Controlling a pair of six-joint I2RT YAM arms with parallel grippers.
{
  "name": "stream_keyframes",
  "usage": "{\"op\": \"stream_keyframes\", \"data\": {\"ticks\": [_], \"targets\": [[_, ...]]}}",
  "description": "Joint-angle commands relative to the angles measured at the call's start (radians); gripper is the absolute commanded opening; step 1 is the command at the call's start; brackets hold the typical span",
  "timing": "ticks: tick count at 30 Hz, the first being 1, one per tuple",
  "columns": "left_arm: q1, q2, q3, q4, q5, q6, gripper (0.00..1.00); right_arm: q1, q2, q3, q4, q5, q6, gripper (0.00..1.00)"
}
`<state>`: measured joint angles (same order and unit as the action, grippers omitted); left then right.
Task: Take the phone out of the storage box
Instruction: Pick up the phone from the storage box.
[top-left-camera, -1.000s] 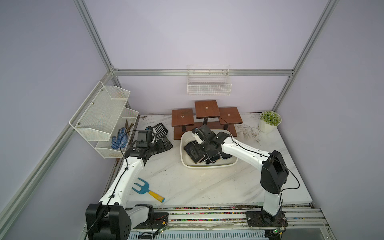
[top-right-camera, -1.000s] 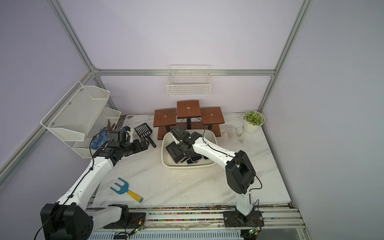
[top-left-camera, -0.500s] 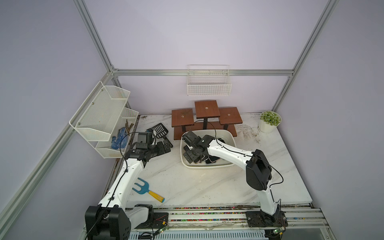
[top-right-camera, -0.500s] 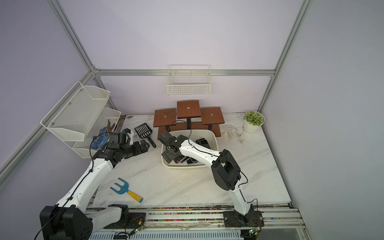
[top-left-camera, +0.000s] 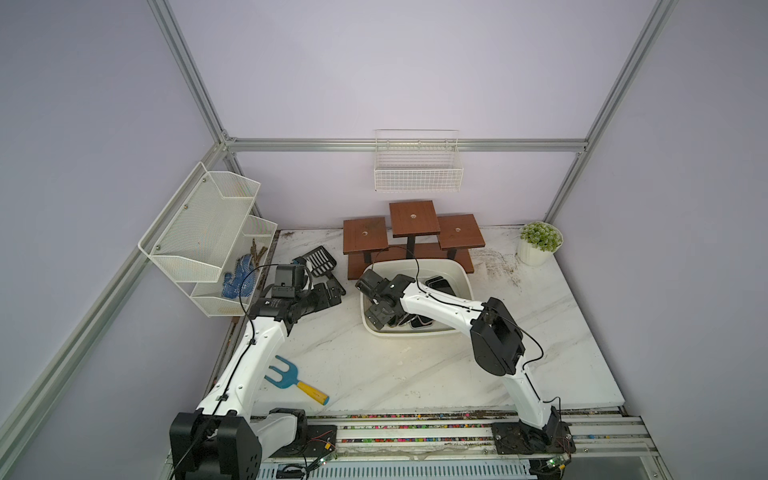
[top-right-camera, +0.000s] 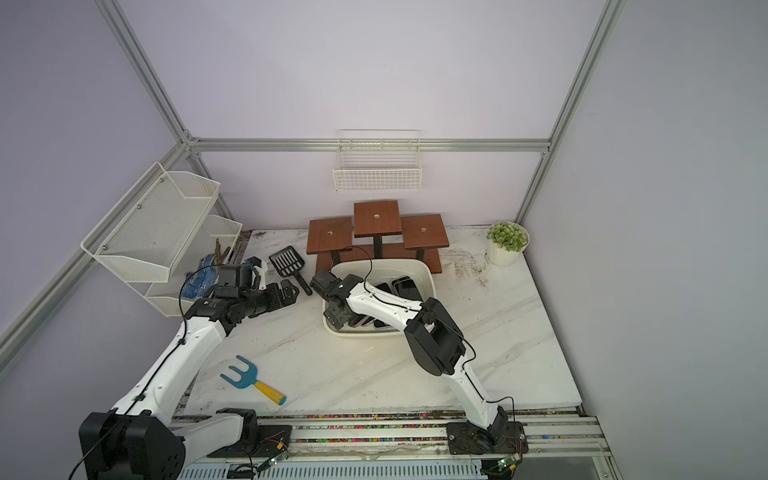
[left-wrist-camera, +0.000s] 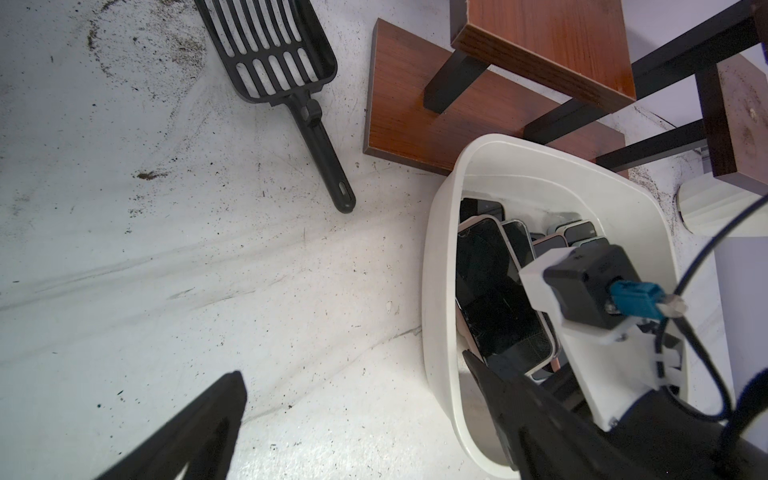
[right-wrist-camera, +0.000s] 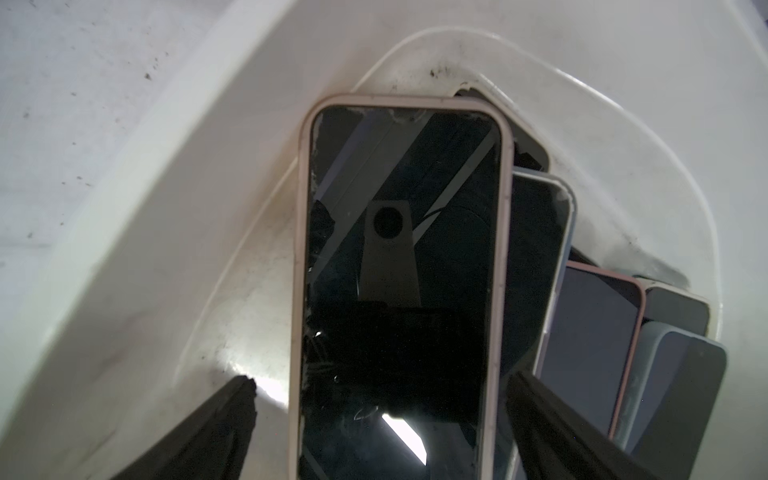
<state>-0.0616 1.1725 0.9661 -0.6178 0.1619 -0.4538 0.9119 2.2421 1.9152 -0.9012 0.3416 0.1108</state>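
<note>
The storage box (top-left-camera: 462, 275), a shallow white tub, sits in front of the wooden stands in both top views and holds several phones (top-right-camera: 405, 286). My right gripper (right-wrist-camera: 380, 378) reaches down into the box's left end (top-left-camera: 380, 318). It is open, one finger on each side of a phone (right-wrist-camera: 399, 270) with a pale pink case and a cracked dark screen, touching nothing that I can see. More phones (right-wrist-camera: 590, 332) lie overlapped beside it. My left gripper (left-wrist-camera: 352, 363) is open and empty above the table just left of the box (left-wrist-camera: 436, 249), also seen in a top view (top-left-camera: 334, 293).
A black slotted scoop (top-left-camera: 320, 262) lies behind the left gripper. Three wooden stands (top-left-camera: 411, 232) crowd the box's far side. A potted plant (top-left-camera: 540, 243) is at the back right, a blue fork with yellow handle (top-left-camera: 291, 378) near the front left, a mesh shelf (top-left-camera: 208, 232) on the left wall.
My right gripper has turned and come down over the pink-cased phone. The left arm has barely moved.
</note>
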Motion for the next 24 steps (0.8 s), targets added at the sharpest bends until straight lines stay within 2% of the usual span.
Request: {"op": "stream_keyframes", "data": {"ticks": [1, 5, 15, 24], "targets": [[-0.007, 0.001, 0.008, 0.006, 0.017, -0.006, 1.0, 0.008, 0.021, 0.021, -0.03, 0.06, 0.006, 1.0], [-0.01, 0.005, 0.011, 0.001, 0.012, -0.002, 1.0, 0.008, 0.047, 0.029, -0.036, 0.119, 0.012, 1.0], [-0.014, 0.009, 0.012, -0.007, -0.005, 0.0, 1.0, 0.006, 0.108, 0.073, -0.045, 0.144, 0.0, 1.0], [-0.014, 0.022, 0.015, 0.005, -0.005, -0.005, 1.0, -0.002, 0.097, 0.08, -0.047, 0.14, 0.006, 0.81]]}}
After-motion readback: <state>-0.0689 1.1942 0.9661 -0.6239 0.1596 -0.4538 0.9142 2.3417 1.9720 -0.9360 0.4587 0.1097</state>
